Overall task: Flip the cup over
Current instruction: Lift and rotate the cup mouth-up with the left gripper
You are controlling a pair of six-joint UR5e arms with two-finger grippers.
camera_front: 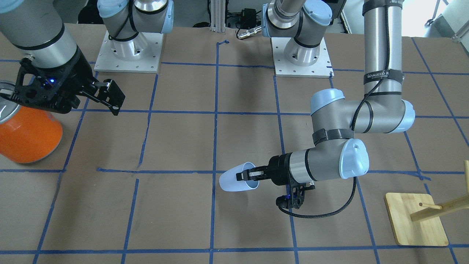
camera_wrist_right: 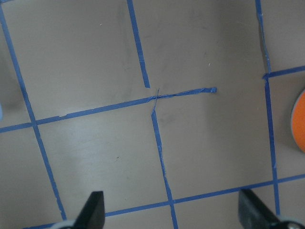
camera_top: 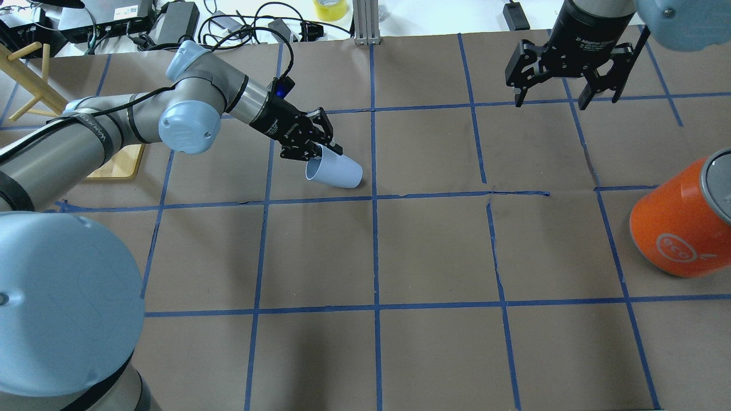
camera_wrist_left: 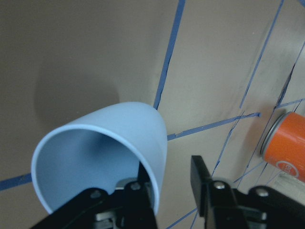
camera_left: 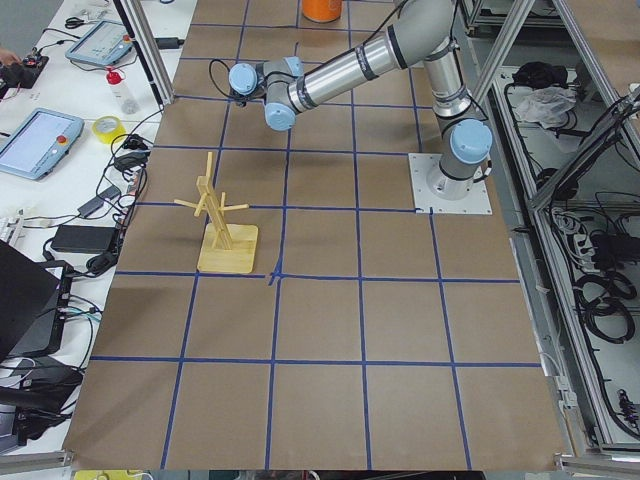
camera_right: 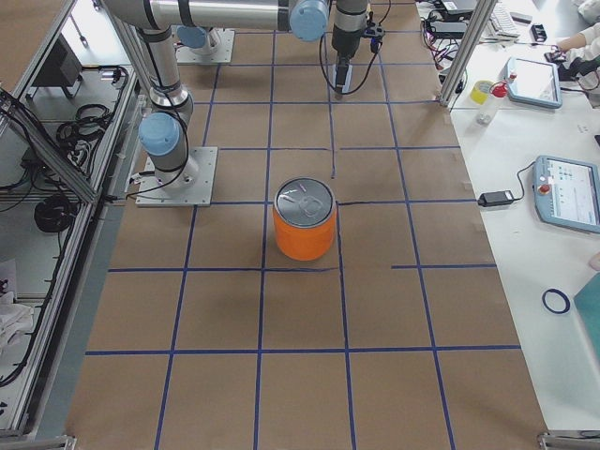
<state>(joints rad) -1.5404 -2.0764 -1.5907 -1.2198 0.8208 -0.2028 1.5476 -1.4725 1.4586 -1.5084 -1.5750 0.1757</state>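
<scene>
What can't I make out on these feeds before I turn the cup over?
- Cup on the table or lifted: both fixed top views look steeply down; side views show it too small.
- Can: cut by the frame edge in front and overhead views; right gripper covers part of its top in front.

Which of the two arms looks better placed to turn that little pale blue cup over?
Left. The left gripper is shut on the rim of the small pale blue plastic cup, which is tipped sideways. The right gripper hangs open far off, nearer the big orange can.
</scene>
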